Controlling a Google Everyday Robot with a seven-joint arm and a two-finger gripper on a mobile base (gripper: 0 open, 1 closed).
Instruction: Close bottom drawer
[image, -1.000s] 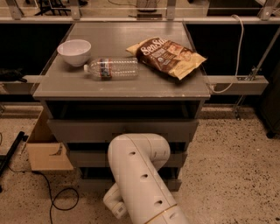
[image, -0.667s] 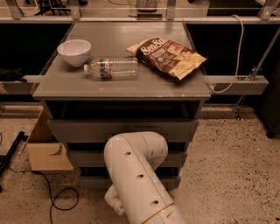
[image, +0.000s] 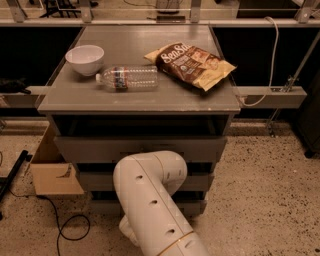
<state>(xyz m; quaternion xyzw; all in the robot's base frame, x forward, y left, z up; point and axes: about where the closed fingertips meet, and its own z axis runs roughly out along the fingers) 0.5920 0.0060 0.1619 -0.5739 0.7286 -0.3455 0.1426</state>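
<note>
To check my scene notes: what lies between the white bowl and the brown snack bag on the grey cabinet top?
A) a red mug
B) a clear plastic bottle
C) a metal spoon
B: the clear plastic bottle lies on its side between them; the tool is not in view, only the white robot arm shows.

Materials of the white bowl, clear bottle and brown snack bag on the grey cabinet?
White round bowl: ceramic or plastic, smooth, plain.
Clear bottle: thin plastic, see-through ribbed wall.
Brown snack bag: printed film, crinkled, probably plastic.
Gripper: not visible, apparently hidden behind the white arm.
</note>
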